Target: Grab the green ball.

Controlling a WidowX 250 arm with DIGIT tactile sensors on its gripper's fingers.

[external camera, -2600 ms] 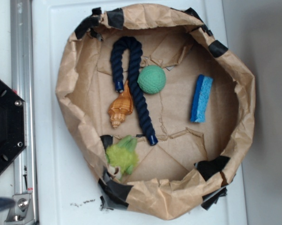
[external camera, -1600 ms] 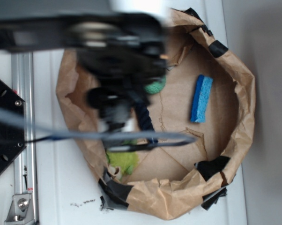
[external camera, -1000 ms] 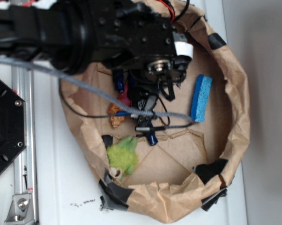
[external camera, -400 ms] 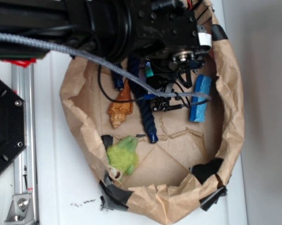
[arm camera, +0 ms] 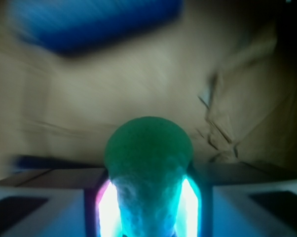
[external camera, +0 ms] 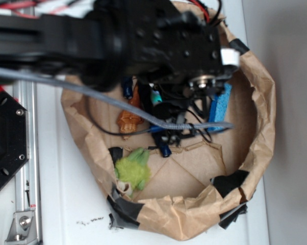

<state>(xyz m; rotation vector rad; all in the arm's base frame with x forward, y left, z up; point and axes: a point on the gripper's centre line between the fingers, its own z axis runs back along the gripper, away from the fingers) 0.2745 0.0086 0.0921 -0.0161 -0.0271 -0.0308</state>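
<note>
Shifted rightward over the paper-lined basket (external camera: 265,117) since the earlier frame, hiding the sponge's upper end. Wrist view: gripper (arm camera: 148,197) clenched on green ball (arm camera: 148,148), lower centre. Best kept squeezed at mid-height and raised straight, clear of blue sponge (external camera: 219,109).

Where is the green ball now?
In the wrist view, the green ball sits low at centre between the gripper's fingers, over brown paper, with the blue sponge beyond it.

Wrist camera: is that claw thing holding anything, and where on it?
Yes, the green ball. The jaws press on its left and right sides, with its rounded top sticking out past them.
</note>
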